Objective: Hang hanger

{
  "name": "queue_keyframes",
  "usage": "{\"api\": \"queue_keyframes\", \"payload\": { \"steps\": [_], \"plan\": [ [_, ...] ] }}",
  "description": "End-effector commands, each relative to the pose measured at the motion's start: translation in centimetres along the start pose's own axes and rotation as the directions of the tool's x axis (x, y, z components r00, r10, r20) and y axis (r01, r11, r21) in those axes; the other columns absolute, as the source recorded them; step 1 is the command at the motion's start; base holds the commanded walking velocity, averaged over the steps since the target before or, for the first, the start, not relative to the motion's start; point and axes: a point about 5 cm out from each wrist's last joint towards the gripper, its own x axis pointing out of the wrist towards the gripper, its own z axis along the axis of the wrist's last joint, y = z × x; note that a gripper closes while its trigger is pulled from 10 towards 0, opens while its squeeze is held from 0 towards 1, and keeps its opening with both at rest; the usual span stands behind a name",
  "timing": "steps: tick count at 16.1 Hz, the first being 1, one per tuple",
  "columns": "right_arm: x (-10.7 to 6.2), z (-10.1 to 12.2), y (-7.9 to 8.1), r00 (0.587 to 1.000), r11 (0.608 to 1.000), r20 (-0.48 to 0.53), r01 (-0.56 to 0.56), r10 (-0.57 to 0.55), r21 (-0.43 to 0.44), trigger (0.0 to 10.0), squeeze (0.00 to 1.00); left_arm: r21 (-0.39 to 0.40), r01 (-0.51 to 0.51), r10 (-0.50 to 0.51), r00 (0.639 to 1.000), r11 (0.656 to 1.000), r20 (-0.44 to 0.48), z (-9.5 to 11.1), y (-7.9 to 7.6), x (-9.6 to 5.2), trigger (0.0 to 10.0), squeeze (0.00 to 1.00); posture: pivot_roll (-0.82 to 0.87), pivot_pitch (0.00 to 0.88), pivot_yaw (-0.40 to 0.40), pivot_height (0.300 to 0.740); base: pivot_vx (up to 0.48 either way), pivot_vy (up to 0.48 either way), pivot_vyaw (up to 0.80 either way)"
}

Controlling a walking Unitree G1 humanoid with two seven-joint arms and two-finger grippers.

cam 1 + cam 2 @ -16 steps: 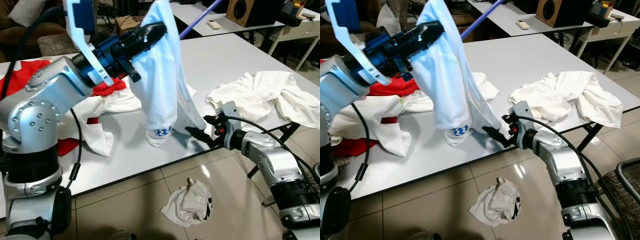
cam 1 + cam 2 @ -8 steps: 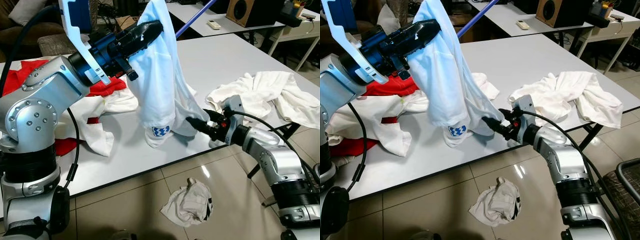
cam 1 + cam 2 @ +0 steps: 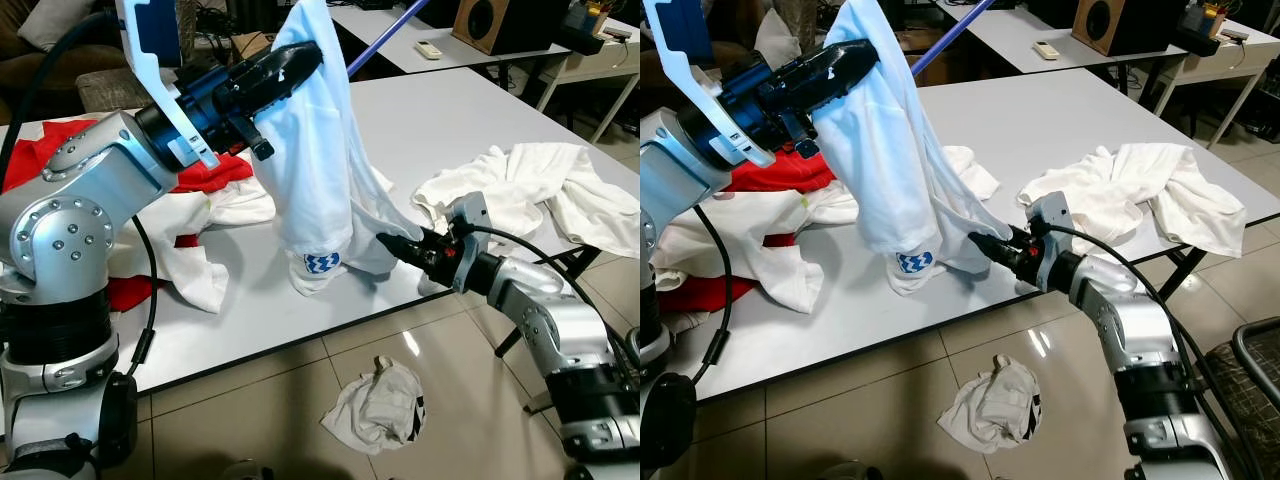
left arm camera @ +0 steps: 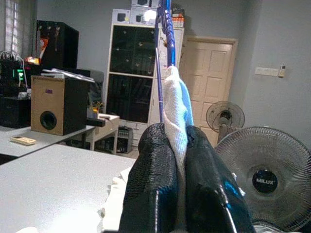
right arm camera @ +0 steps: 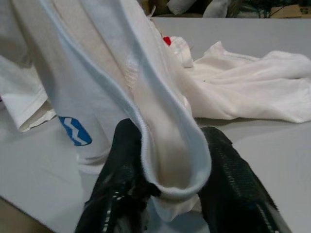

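Raised left hand (image 3: 300, 62) pinches the white shirt (image 3: 320, 170); low right hand (image 3: 985, 243) straddles its hem, unclosed.

Right end effector (image 3: 985, 243) moved from beside the tabletop (image 3: 1060, 120) edge into white shirt (image 3: 890, 170) hem, fingers now either side of the fold; shirt shifted slightly.

Even indoor light is filling the head views, bright and mostly sharp. A ceiling lamp is glaring off the glossy floor tiles (image 3: 411, 343) near the crumpled cloth (image 3: 378, 405), and a soft shadow is falling on the white table (image 3: 1060, 120) beneath the hanging white shirt (image 3: 318, 150). The left wrist view is looking dimmer and bluish, with the near black fingers (image 4: 156, 184) blurring. In the right wrist view the shirt hem (image 5: 170, 160) is perhaps slightly out of focus.
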Motion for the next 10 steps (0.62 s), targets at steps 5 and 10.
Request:
{"api": "queue_keyframes", "payload": {
  "steps": [5, 10],
  "plan": [
    [-2.9, 1.6, -0.9, 0.987, 0.997, 0.138, 0.073, -0.077, 0.038, 0.0, 0.0, 0.083, -0.08, 0.088, 0.992, 0.993, -0.096, -1.8, 1.3, -1.5, 0.0, 0.0, -0.11, 0.0, -0.02, 0.74, 0.0, 0.0, 0.0],
    [-8.9, 2.9, -4.1, 0.943, 0.963, 0.195, 0.267, -0.27, 0.037, 0.0, 0.0, 0.102, -0.016, 0.039, 0.973, 0.995, -0.228, -4.0, 1.3, -5.9, 0.0, 0.0, -0.13, 0.0, 0.005, 0.74, 0.0, 0.0, 0.0]
  ]
}}
